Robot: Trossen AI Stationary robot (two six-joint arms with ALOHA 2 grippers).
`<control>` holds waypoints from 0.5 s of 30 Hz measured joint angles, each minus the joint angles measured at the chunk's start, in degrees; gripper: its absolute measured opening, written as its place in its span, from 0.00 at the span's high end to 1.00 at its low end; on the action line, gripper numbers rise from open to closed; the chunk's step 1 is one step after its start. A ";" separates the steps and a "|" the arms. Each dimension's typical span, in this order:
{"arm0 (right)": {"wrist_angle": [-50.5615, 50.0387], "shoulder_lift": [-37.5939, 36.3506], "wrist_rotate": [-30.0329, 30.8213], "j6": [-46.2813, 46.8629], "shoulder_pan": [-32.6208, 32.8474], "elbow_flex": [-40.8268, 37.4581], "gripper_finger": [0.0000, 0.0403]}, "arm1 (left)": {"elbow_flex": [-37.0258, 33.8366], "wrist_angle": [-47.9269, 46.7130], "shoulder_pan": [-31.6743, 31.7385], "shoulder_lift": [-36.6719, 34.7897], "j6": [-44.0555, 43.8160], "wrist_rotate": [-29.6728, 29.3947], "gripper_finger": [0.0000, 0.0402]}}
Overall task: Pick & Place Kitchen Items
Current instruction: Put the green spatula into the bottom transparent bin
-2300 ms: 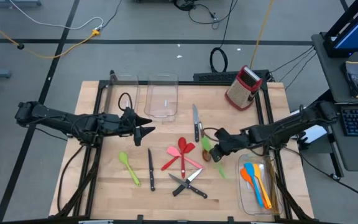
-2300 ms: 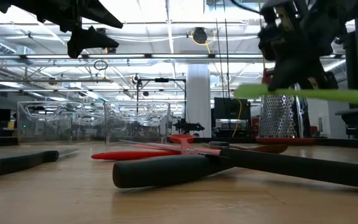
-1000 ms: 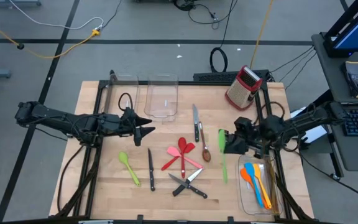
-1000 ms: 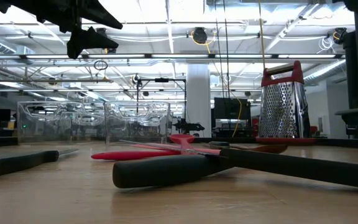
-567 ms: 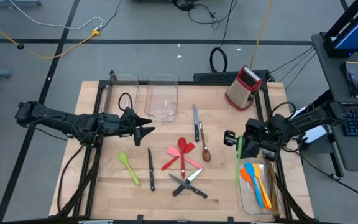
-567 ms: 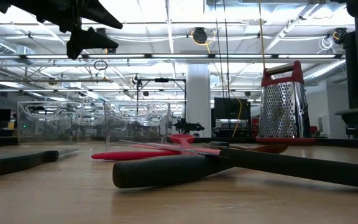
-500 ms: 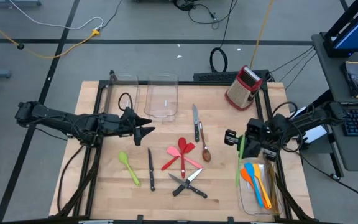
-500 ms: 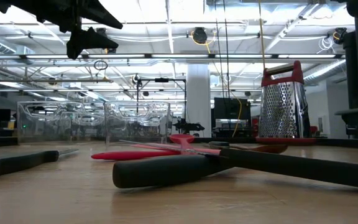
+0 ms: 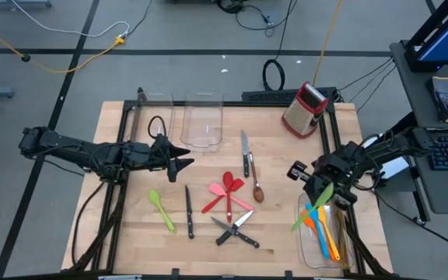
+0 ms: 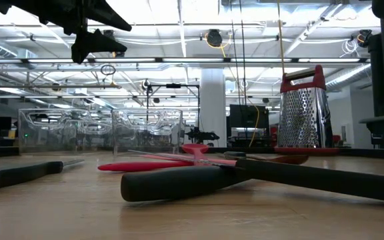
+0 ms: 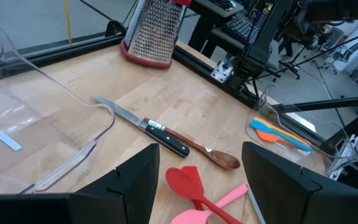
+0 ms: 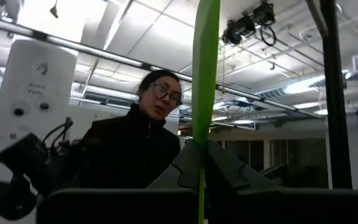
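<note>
Right gripper (image 9: 323, 189): I have it clamped shut on the green spatula (image 9: 311, 208), held above the near-right bin's far end.
Green spatula: I see it slanting across the bin's left rim; in my right wrist view it stands as a thin upright green strip between the fingers.
Near-right clear bin (image 9: 344, 250): on the table's right front; I count orange and blue utensils (image 9: 317, 225) lying lengthwise in it.
Left gripper (image 9: 183, 165): I hold it above the table's left-middle with its fingers spread apart and nothing between them.
Far clear bin (image 9: 202, 124): at the table's back, centre-left; a small white label lies in it, and I cannot read it.
Red box grater (image 9: 304, 109): upright at the back right corner.
Steel knife, back (image 9: 245, 152): black handle, just beside the brown spoon (image 9: 257, 185).
Red spatula (image 9: 221, 193): crossed with the pink spatula (image 9: 229, 197) at table centre.
Crossed knives (image 9: 235, 230): two black-handled, touching, in front of the red and pink pair.
Single knife (image 9: 188, 211): lying front to back, left of centre.
Lime spoon (image 9: 161, 208): near the front left, apart from the single knife.
White device (image 12: 31, 118): in my right wrist view; I make out two short printed words, too blurred to be sure of.
Person (image 12: 134, 155): in front of the table, dark top, in my right wrist view.
</note>
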 joint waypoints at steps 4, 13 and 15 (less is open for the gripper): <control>0.94 -0.09 -3.02 -4.68 -0.02 0.00 1.00 | 0.00 0.00 0.00 0.00 0.00 -0.02 0.42; 1.17 -0.15 -4.40 -6.53 -0.02 0.00 1.00 | 0.00 -0.09 0.00 0.00 0.02 -0.02 0.42; 1.11 -0.15 -3.68 -4.62 -0.02 0.00 1.00 | 0.00 -0.09 0.00 0.00 0.02 -0.02 0.42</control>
